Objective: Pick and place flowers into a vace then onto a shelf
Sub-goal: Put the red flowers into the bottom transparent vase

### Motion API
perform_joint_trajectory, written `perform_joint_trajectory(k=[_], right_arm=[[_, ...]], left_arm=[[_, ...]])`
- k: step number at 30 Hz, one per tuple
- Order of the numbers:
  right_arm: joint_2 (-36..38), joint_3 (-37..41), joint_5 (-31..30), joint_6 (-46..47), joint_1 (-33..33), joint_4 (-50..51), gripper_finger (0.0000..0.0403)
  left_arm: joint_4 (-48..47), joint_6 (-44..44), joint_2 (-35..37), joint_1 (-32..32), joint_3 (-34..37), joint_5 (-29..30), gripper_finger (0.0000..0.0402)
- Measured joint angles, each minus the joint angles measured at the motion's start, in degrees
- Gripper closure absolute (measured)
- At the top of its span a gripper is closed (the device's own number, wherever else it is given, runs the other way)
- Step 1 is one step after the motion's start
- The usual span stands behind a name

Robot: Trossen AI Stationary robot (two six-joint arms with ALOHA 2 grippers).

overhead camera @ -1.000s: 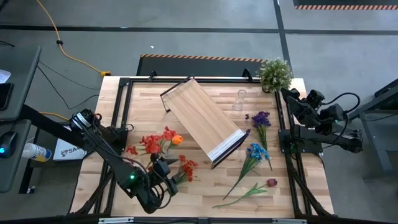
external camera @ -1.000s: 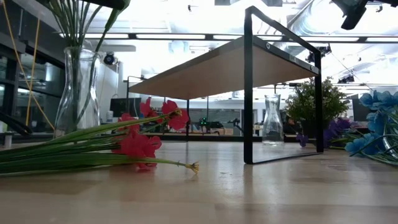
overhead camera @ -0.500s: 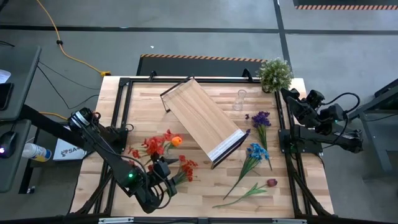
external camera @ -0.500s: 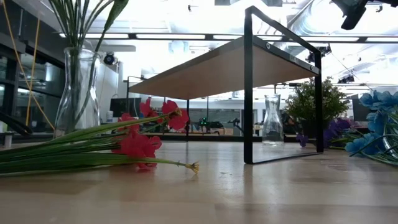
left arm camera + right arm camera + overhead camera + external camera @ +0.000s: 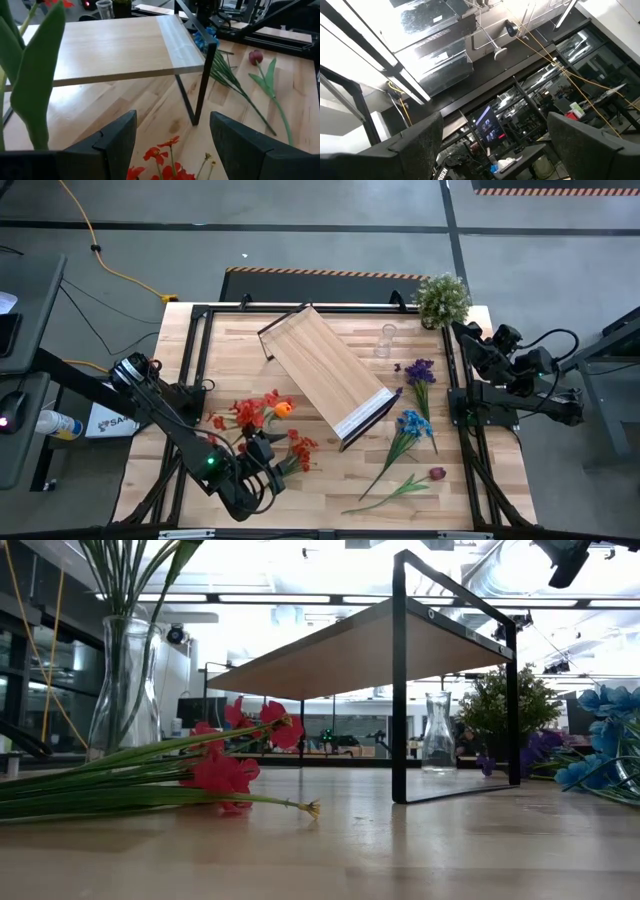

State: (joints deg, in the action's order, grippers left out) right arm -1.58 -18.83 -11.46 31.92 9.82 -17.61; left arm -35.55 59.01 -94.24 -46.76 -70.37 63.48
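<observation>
Left claw spread, empty, above red flowers, smooth light-wood shelf beyond

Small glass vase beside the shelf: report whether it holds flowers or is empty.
Empty. The small glass vase stands upright with clear glass and no stems inside; from above it stands alone near the shelf.

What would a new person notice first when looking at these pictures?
Probably the shelf, a light-wood board on a black frame, standing at a slant in the middle of the table. Next, the flowers: red and orange flowers lying left of it near the left gripper, blue and purple flowers to its right. In the low view, a glass vase already holds green stems.
</observation>
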Motion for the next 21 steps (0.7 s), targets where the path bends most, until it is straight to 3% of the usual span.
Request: perform_joint_trajectory(k=[21], right_arm=[[0.0,0.0,-0.58,0.61,0.0,1.72,0.0059]], left_arm=[[9.27,7.1,0.0,-0.11,0.02,-3.09,0.0119]])
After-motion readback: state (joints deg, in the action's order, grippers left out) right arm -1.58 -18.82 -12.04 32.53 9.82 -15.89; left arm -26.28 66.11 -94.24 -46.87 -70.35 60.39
